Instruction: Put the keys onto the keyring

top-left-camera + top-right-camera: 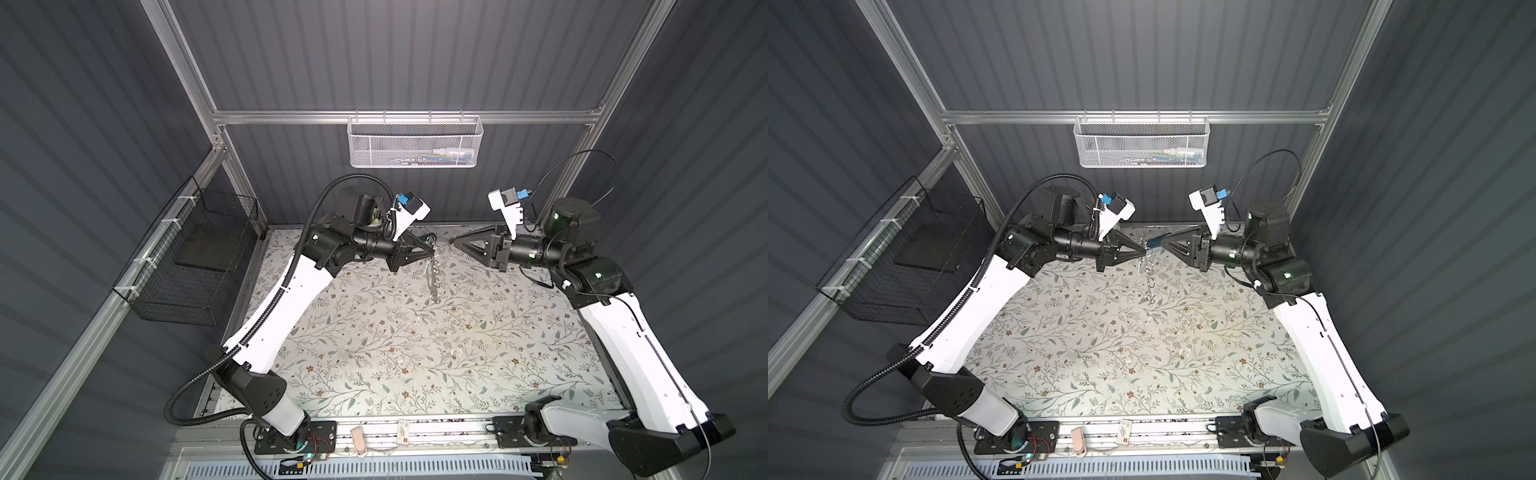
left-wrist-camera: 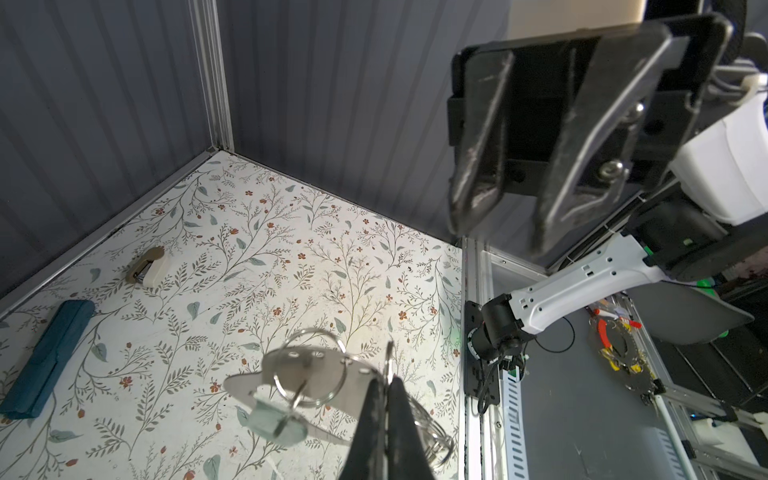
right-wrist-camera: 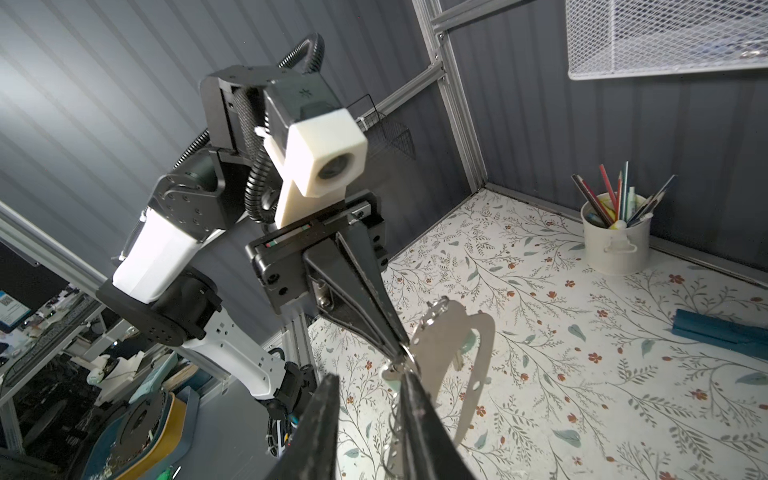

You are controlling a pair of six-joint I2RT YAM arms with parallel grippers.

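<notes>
My left gripper (image 2: 384, 380) is shut on the edge of the keyring (image 2: 332, 374), a flat grey metal plate with small silver split rings, and holds it in the air over the back of the table. One key (image 2: 274, 419) with a pale mint tag hangs from a split ring on the plate. In both top views the keyring (image 1: 434, 270) (image 1: 1150, 278) dangles below the left gripper (image 1: 432, 245) (image 1: 1145, 249). My right gripper (image 3: 370, 376) (image 1: 455, 241) stands open just beside the plate (image 3: 453, 345), with nothing between its fingers.
A dark-teal oblong case (image 2: 45, 357) (image 3: 719, 328) lies on the floral table near the back wall. A beige stapler-like object (image 2: 147, 268) and a white cup of pencils (image 3: 615, 245) stand at the back. A white mesh basket (image 1: 413, 141) hangs on the back rail, a black wire basket (image 1: 195, 257) at the left.
</notes>
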